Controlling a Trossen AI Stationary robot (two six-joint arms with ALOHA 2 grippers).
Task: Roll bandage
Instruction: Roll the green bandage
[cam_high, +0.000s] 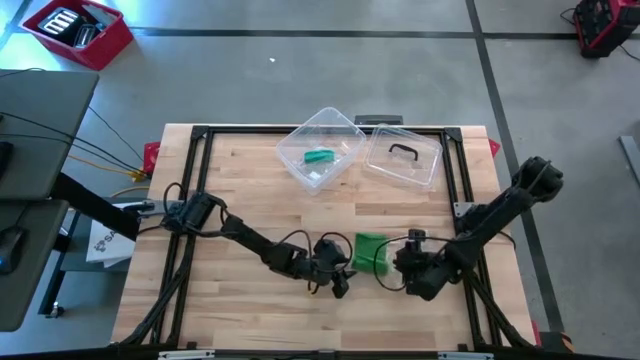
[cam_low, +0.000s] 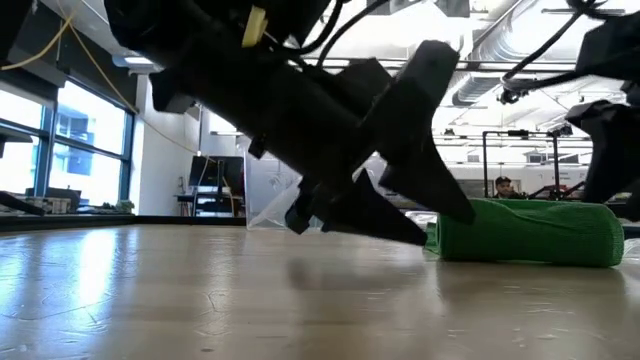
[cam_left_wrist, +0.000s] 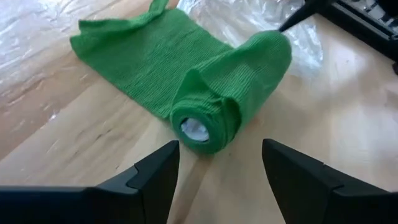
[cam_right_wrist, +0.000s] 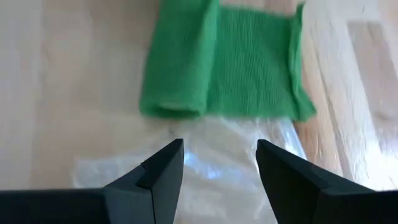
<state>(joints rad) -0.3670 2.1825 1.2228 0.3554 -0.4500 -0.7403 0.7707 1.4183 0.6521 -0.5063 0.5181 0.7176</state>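
A green bandage (cam_high: 369, 252) lies on the wooden table near its middle, partly rolled: the roll (cam_left_wrist: 233, 99) rests on its side and a flat tail (cam_left_wrist: 143, 56) lies spread on the wood. It also shows in the low view (cam_low: 525, 232) and right wrist view (cam_right_wrist: 217, 62). My left gripper (cam_left_wrist: 221, 165) is open just left of the roll's end, touching nothing. My right gripper (cam_right_wrist: 219, 163) is open just right of the bandage, over a clear plastic wrapper (cam_right_wrist: 205, 168).
A clear plastic box (cam_high: 320, 148) holding another green roll (cam_high: 319, 157) stands at the far middle, its lid (cam_high: 402, 158) beside it. A black frame (cam_high: 200, 135) edges the table. A person (cam_low: 503, 186) sits far behind.
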